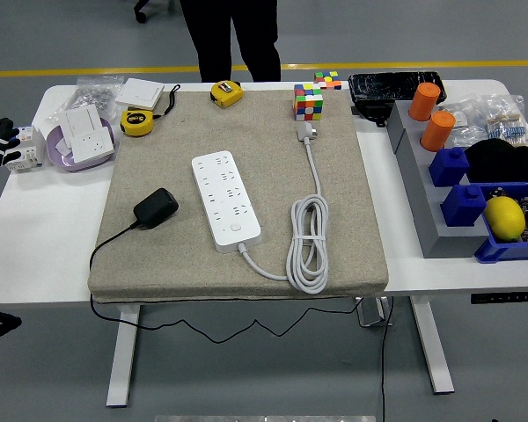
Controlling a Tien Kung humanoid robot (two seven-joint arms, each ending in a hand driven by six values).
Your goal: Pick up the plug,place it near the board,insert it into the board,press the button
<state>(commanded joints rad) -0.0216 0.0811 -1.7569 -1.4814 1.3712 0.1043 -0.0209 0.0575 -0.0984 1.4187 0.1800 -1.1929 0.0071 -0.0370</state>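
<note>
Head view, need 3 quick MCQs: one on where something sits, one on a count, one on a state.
1. Where does the black plug lie?
A. on the mat left of the power strip
B. in the blue bin
C. on the bare table by the cube

2. How many yellow tape measures are on the table?
A. one
B. two
C. four

3. What state is the power strip in?
A. black plug inserted
B. nothing inserted
C. flipped face down

Answers:
1. A: the plug rests on the beige mat, just left of the strip.
2. B: one tape measure sits at the mat's far left corner, the other tape measure at its far edge.
3. B: the strip lies face up with all sockets free, its own white cable coiled to its right.
</note>
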